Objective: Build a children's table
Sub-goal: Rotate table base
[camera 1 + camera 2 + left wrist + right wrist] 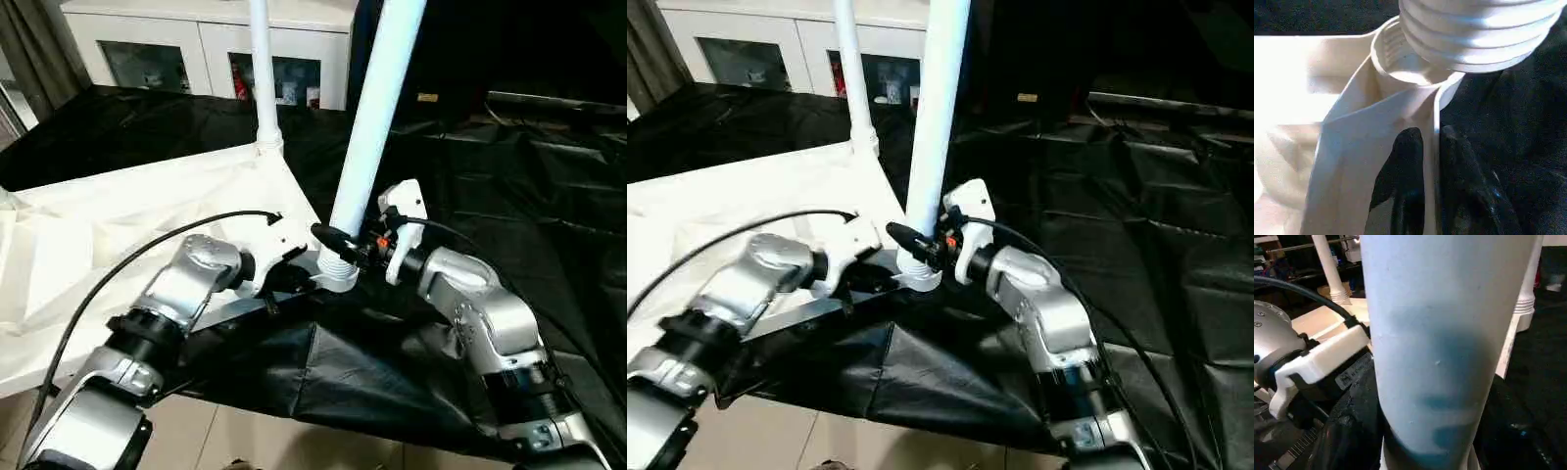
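Note:
The children's table top [127, 225] lies upside down on black cloth. One white leg [263, 78] stands upright in its far corner socket. A second leg [372, 127] leans slightly, its threaded end [1479, 34] at the mouth of the near corner socket [1396, 54]. My right gripper [343, 243] is shut on this leg just above the threads. My left gripper [1431, 137] pinches the top's thin rim wall beside that socket, one black finger [1408, 161] on each side. Another leg [1525, 293] stands further off in the right wrist view.
A white cabinet [206, 49] with glass doors stands behind the table top. Crinkled black cloth [509, 176] covers the surface to the right and hangs over the front edge. Tiled floor [245, 431] shows below.

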